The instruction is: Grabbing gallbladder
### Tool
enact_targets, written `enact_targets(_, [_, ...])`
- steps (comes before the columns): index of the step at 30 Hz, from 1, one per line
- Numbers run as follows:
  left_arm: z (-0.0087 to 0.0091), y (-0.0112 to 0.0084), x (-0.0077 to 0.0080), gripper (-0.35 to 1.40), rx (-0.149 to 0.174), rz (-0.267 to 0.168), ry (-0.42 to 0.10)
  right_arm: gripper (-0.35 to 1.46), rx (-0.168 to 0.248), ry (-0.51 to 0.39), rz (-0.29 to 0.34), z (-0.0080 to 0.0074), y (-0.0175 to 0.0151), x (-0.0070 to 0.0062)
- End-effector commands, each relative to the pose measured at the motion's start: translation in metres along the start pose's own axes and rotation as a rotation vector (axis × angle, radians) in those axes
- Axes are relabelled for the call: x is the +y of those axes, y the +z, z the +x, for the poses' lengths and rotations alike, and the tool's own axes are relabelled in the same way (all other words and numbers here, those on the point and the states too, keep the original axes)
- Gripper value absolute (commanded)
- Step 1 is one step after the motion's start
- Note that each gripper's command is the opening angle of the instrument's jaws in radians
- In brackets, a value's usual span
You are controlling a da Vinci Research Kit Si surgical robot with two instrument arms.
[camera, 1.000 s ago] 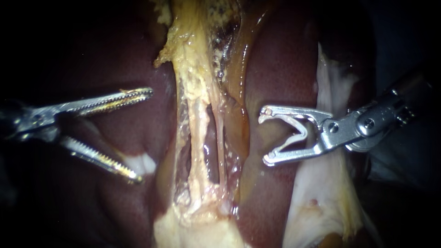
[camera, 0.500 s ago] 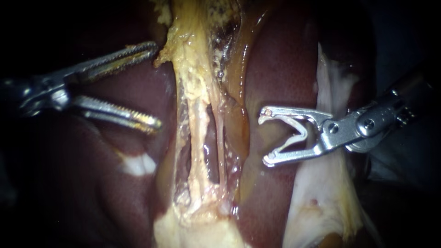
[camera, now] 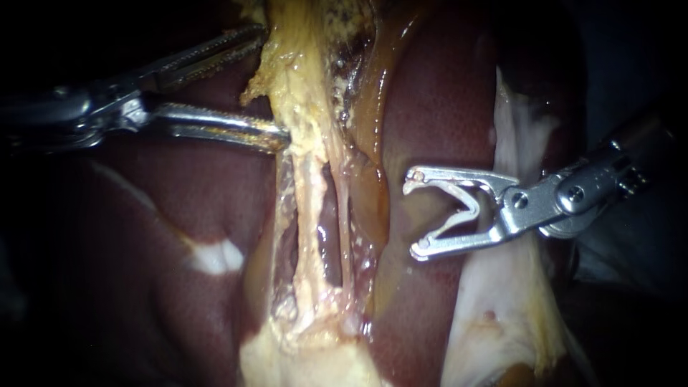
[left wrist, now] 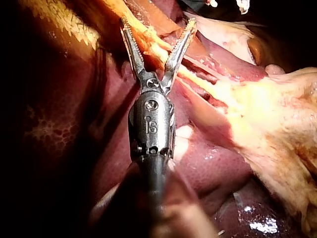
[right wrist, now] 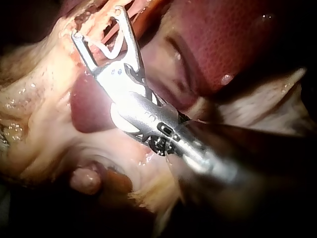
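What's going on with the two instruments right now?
The left instrument has its toothed jaws open on either side of the yellow tissue strip that runs over the liver. They have not yet closed on it. The right instrument hangs over the liver, clear of the strip, with a pale clip seated between its jaws.

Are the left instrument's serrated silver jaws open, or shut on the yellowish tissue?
Open. A wide gap shows between the jaws of the left instrument; the yellowish tissue is not clamped.

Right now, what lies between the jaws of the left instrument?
A yellowish strand of tissue lies between the left instrument's open jaws; what is beneath it is covered.
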Motion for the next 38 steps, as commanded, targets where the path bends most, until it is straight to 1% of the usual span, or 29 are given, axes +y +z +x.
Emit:
enact_targets(1, [0.0000, 0.0001, 0.0001, 0.83, 0.003, -0.002, -0.004, 0.59, 0.000, 0.000, 0.000, 0.0000, 0.0000, 0.0000])
enact_targets(2, [0.0000, 0.0002, 0.0001, 0.81, 0.006, -0.002, -0.004, 0.59, 0.000, 0.000, 0.000, 0.0000, 0.0000, 0.0000])
enact_targets(4, [0.0001, 0.0003, 0.0002, 0.74, 0.018, -0.002, -0.021, 0.59, 0.001, 0.000, 0.001, 0.0001, 0.0000, -0.0001])
enact_targets(8, [0.0003, 0.0001, 0.0006, 0.51, 0.027, -0.001, -0.043, 0.59, 0.001, 0.000, 0.001, 0.0001, 0.0000, -0.0001])
enact_targets(9, [0.0003, 0.0000, 0.0007, 0.42, 0.030, -0.001, -0.049, 0.58, 0.001, 0.000, 0.001, 0.0001, 0.0000, -0.0001])
enact_targets(11, [0.0003, -0.0001, 0.0008, 0.17, 0.037, 0.000, -0.067, 0.58, 0.001, 0.000, 0.001, 0.0001, 0.0000, -0.0001])
enact_targets(12, [0.0002, -0.0002, 0.0009, -0.01, 0.040, 0.000, -0.073, 0.58, 0.001, 0.000, 0.001, 0.0001, 0.0000, -0.0001])
enact_targets(15, [-0.0001, -0.0004, 0.0014, -0.33, 0.044, 0.001, -0.099, 0.58, 0.001, 0.000, 0.001, 0.0001, 0.0000, -0.0001])
enact_targets(18, [-0.0006, -0.0007, 0.0020, -0.35, 0.054, 0.006, -0.121, 0.58, 0.001, 0.000, 0.001, 0.0001, 0.0000, -0.0001])
enact_targets(19, [-0.0008, -0.0009, 0.0022, -0.35, 0.063, -0.002, -0.145, 0.58, 0.001, 0.000, 0.001, 0.0001, 0.0000, -0.0001])
enact_targets(20, [-0.0009, -0.0011, 0.0023, -0.35, 0.072, -0.005, -0.157, 0.58, 0.001, 0.000, 0.001, 0.0001, 0.0000, -0.0001])
enact_targets(22, [-0.0011, -0.0015, 0.0024, -0.35, 0.090, -0.008, -0.168, 0.58, 0.001, 0.000, 0.001, 0.0001, 0.0000, -0.0001])
enact_targets(26, [-0.0011, -0.0018, 0.0024, -0.35, 0.108, -0.019, -0.174, 0.58, 0.001, 0.000, 0.001, 0.0001, 0.0000, -0.0001])
enact_targets(29, [-0.0011, -0.0019, 0.0024, -0.35, 0.114, -0.021, -0.179, 0.58, 0.001, 0.000, 0.001, 0.0001, 0.0000, -0.0001])
enact_targets(38, [-0.0011, -0.0021, 0.0024, -0.35, 0.114, -0.024, -0.185, 0.58, 0.001, 0.000, 0.000, -0.0001, 0.0001, -0.0001])
